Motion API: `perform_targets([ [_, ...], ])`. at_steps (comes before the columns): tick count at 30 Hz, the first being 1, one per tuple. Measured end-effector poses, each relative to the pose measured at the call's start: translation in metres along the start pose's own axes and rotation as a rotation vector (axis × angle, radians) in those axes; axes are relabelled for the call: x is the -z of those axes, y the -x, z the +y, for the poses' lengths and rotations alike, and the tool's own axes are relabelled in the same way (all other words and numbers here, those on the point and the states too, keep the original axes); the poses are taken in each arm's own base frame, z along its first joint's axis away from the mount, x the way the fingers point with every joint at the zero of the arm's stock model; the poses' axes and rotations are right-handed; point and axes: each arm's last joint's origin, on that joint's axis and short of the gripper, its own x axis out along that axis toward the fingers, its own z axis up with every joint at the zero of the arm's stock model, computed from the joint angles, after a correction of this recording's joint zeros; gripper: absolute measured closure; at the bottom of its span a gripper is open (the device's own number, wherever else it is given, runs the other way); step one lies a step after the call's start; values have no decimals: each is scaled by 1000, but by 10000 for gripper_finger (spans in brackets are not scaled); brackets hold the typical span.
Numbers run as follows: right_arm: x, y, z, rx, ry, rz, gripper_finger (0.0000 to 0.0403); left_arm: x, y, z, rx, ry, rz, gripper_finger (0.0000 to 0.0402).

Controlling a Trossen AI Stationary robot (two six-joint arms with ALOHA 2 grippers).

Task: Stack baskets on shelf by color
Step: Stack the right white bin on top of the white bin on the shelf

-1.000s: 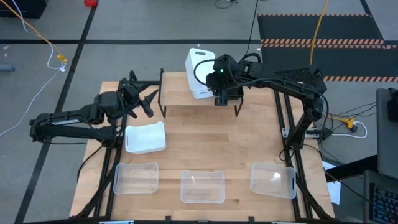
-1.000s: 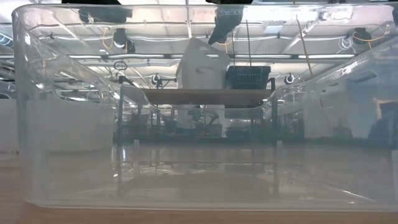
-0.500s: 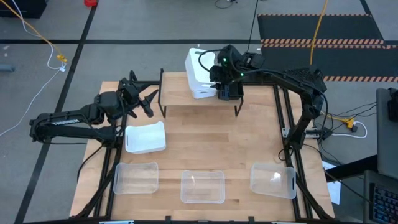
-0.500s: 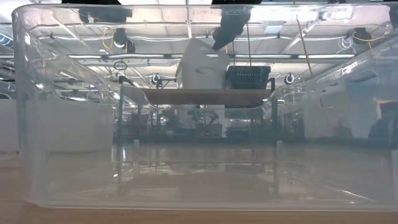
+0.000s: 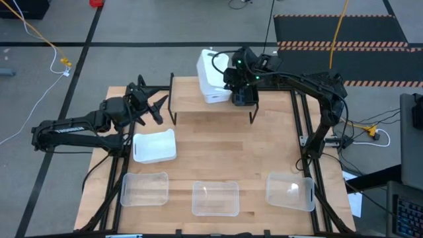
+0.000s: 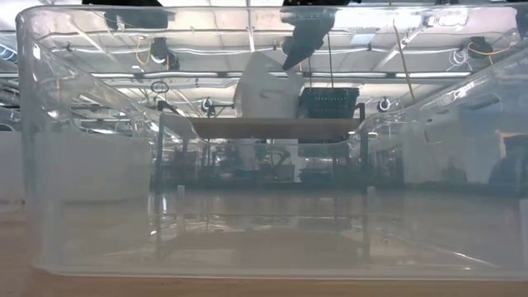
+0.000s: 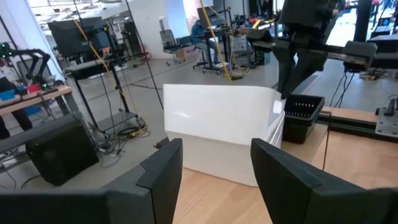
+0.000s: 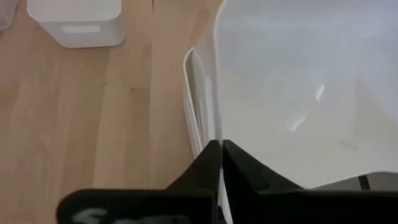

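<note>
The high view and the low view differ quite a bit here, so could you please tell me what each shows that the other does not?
Only the high view shows the left gripper open beside the shelf, the white plastic basket on the tabletop, and three clear plastic baskets in a row. Only the low view shows the shelf's underside and the room's ceiling lights. Both show the low light-wood shelf, the tilted white plastic basket on it, the black slatted basket and the right gripper.

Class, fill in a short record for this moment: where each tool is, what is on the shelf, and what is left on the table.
right tool: over the shelf, shut on the tilted white basket's rim
left tool: open, waiting beside the shelf
shelf: holds white baskets and a black basket
table: one white basket, three clear baskets in a row
</note>
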Motion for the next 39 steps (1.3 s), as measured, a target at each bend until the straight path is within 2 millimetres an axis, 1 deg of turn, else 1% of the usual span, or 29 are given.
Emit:
perform_targets([
  [4,-3,0,4,-1,12,-11,400,0,0,0,0,-8,-1,211],
  [6,-6,5,7,9,22,-29,400,0,0,0,0,-8,-1,211],
  [9,-11,15,13,71,52,-46,401,0,0,0,0,-16,-1,211],
  [11,-13,16,17,95,66,-32,401,-1,0,0,-1,-14,-5,211],
  [14,-14,14,25,81,86,-19,402,-1,0,0,-1,-16,-5,211],
  [18,-17,14,34,147,132,27,402,-1,0,0,-1,-13,-6,211],
  [20,-18,13,39,153,147,40,402,-1,0,0,-1,-10,-5,211],
  [27,-21,13,51,123,106,42,402,-1,0,0,-1,-6,-6,211],
  [30,-21,12,52,120,71,43,402,-1,0,0,-1,-4,-6,211],
  [35,-21,-1,52,110,28,67,402,-1,0,0,-1,9,-6,211],
  [39,-20,-7,52,106,1,78,397,-1,0,0,-1,16,-5,211],
])
